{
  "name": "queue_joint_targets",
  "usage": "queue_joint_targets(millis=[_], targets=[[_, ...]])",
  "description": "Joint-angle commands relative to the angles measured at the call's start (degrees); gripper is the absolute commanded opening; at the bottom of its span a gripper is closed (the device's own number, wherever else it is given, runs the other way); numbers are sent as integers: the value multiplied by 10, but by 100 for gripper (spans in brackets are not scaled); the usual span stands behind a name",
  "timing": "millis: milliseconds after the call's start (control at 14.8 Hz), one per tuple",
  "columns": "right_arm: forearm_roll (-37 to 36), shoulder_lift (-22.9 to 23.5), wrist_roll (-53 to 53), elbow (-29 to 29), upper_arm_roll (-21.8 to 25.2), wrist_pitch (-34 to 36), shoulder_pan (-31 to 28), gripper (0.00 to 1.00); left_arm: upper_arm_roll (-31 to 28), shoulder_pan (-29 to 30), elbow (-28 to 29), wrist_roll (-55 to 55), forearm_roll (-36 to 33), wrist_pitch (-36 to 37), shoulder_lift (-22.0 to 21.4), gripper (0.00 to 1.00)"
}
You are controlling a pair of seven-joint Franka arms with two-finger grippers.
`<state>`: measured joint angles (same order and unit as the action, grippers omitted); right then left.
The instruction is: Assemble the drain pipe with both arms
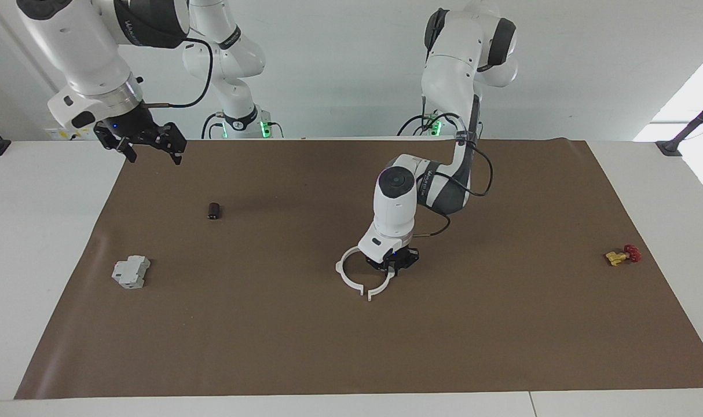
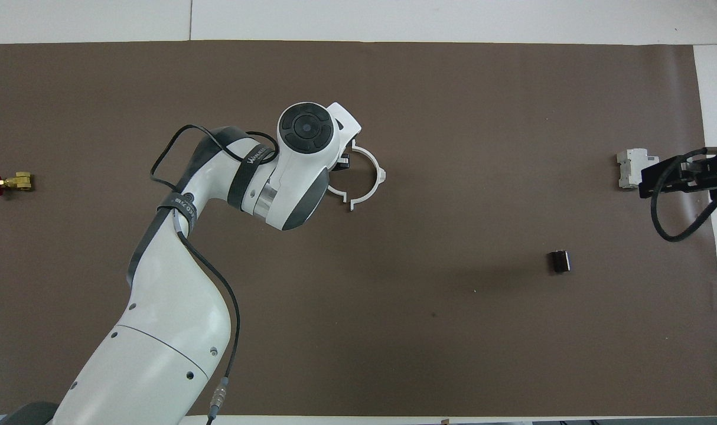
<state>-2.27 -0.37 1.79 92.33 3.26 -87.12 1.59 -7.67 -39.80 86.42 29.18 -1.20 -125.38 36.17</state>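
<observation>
Facing view: the drain pipe is seen near the middle of the brown mat (image 1: pixel 351 347), as two white half-rings. One half-ring (image 1: pixel 345 275) lies flat on the mat; the other half-ring (image 1: pixel 381 286) is gripped by the closed left pincer (image 1: pixel 393 265), held low with its tabbed end just beside the end of the lying piece, so that a nearly complete ring is formed. The right pincer (image 1: pixel 149 152) is held open in the air over the mat's corner at the right arm's end, where that arm waits. A small dark cylinder (image 1: pixel 213 211) and a grey box (image 1: pixel 131 272) are placed toward the right arm's end, a yellow-and-red valve (image 1: pixel 622 255) toward the left arm's end. The mat is spread over a white worktop (image 1: pixel 39 243), backed by a plain white wall (image 1: pixel 340 63).
</observation>
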Motion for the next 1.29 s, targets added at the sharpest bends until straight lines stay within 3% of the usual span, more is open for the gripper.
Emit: queue_joint_targets(millis=[0, 609, 677, 745, 1219], targets=[[12, -13, -9, 15, 1, -9, -2, 100, -9, -22, -19, 13, -6, 19, 11, 0], [12, -15, -12, 21, 3, -8, -12, 100, -8, -21, -18, 12, 0, 22, 7, 0], [12, -15, -12, 21, 3, -8, -12, 100, -8, -20, -14, 14, 1, 22, -2, 42], [12, -15, -12, 21, 3, -8, -12, 100, -8, -19, -5, 14, -1, 21, -10, 99], [11, -16, -11, 8, 4, 9, -12, 100, -9, -10, 7, 13, 0, 29, -37, 100]])
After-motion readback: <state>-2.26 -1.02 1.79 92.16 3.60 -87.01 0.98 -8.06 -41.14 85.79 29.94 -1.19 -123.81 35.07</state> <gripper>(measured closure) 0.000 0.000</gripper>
